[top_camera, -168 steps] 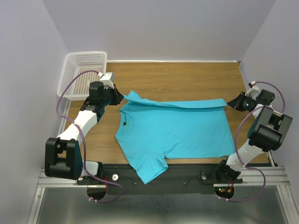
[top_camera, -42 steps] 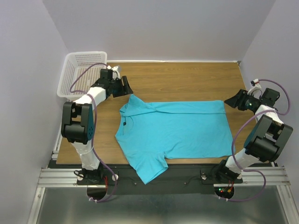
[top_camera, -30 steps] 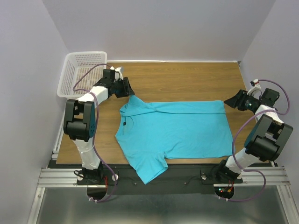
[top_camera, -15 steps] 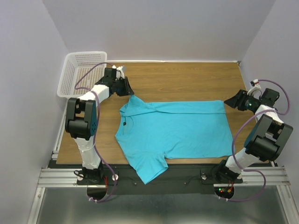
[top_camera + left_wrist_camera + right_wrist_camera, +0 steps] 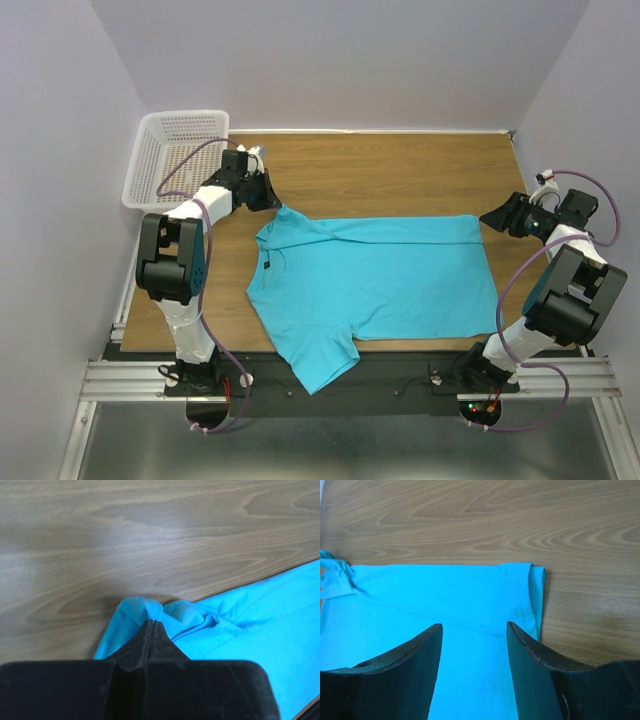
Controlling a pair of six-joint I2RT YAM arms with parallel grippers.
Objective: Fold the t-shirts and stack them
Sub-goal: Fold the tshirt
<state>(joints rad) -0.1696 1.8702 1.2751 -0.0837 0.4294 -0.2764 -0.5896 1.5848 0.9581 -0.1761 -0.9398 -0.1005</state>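
1. The shirt (image 5: 380, 275) lies spread on the worktop (image 5: 400, 165), neck to the left and hem to the right. Its far edge is folded over into a narrow band, and its near sleeve hangs off the near edge.
2. I judge it light, limp and not fragile (thin cotton, by the look). It will sag and drag from any single hold, so it wants two corners lifted together.
3. The left fingers (image 5: 151, 629) are pressed together, pinching a bunched nub of cloth at the far-left corner, by the far sleeve.
4. The right fingers (image 5: 492, 216) are spread and empty, just beside the far-right corner but apart from it. That doubled corner is the matching place to take hold.
5. Bare wood runs beyond the far edge, so there is room to lift and carry the cloth.
6. The basket (image 5: 150, 185) sits close behind the left arm, and the side walls stand near both arms, so sideways swings are tight.
7. The overhanging sleeve could slip further off as I pull.
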